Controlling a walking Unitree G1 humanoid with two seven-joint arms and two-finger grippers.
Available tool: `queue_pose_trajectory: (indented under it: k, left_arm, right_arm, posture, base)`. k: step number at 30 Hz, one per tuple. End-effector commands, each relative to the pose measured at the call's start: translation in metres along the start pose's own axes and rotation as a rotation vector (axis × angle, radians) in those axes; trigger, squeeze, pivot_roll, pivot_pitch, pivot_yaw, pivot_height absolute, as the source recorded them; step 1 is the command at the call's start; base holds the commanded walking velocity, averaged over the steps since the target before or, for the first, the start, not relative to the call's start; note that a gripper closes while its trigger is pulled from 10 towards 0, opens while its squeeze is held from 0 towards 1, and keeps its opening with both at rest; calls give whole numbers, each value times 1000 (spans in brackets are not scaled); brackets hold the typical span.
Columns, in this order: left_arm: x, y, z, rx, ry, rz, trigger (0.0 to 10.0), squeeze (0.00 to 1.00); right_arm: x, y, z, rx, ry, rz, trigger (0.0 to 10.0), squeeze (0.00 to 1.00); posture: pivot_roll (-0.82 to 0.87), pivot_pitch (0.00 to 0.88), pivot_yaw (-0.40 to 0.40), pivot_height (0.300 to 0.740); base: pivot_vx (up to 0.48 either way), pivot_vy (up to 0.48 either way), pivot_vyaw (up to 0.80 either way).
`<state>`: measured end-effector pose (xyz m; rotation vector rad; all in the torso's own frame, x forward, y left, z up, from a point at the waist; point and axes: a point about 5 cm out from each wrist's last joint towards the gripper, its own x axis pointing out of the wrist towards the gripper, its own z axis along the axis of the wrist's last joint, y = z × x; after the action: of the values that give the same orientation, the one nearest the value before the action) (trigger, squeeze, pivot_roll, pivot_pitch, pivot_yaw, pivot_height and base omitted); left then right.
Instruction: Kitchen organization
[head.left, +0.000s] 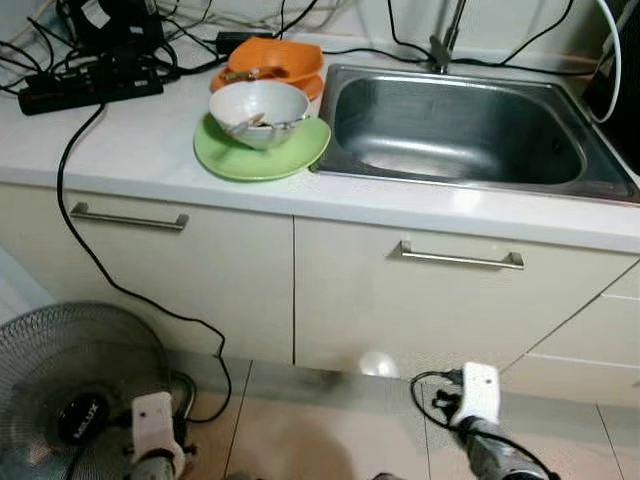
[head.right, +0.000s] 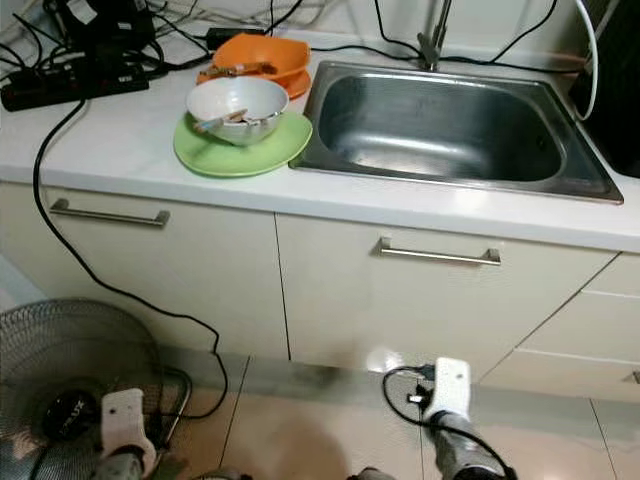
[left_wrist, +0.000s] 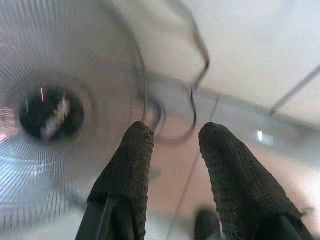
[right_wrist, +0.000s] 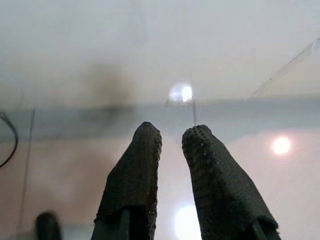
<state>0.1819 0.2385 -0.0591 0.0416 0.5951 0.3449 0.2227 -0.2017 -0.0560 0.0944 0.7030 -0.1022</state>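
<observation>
At your far left a floor fan (head.left: 75, 385) stands on the tiles, and your left gripper (left_wrist: 172, 145) hangs low beside it, fingers spread with nothing between them. Above it, on the counter (head.left: 140, 150), a black power strip (head.left: 85, 88) trails its cord down the cabinet front. Next comes the dish pile: a white bowl (head.left: 258, 112) with cutlery in it sits on a green plate (head.left: 262, 150), and an orange bowl (head.left: 275, 62) rests just behind, touching the stack. To the right, the steel sink (head.left: 460, 130) looks empty. Your right gripper (right_wrist: 172, 150) hangs near the floor before the cabinet doors, fingers slightly parted and holding nothing. Judging by this, the organizing has hardly begun: the dishes are untouched on the counter, and both arms must first rise to reach them.
</observation>
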Motion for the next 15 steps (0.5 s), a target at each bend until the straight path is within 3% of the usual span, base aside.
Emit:
queue_pose_trajectory:
  k: [1,7,10,15]
  left_arm:
    - [2,-6,16,36,-103,-21,10000,0]
    - [-3,-13,35,97,-265,-48,10000,0]
    - [-15,-15,55,113,-410,-55,10000,0]
    - [-27,-19,82,107,-540,-48,10000,0]
  right_arm:
    - [3,6,18,-52,-92,35,10000,0]
    - [3,3,40,-118,-229,32,10000,0]
    - [-3,-9,61,-99,-378,-8,10000,0]
    - [-11,-10,80,-120,-522,-3,10000,0]
  posture:
    - [50,84,-41,718]
    - [38,96,-46,718]
    - [34,103,-50,718]
    - [27,113,-51,718]
  base:
    - [0,0,0]
    - [0,0,0]
    - [0,0,0]
    - [0,0,0]
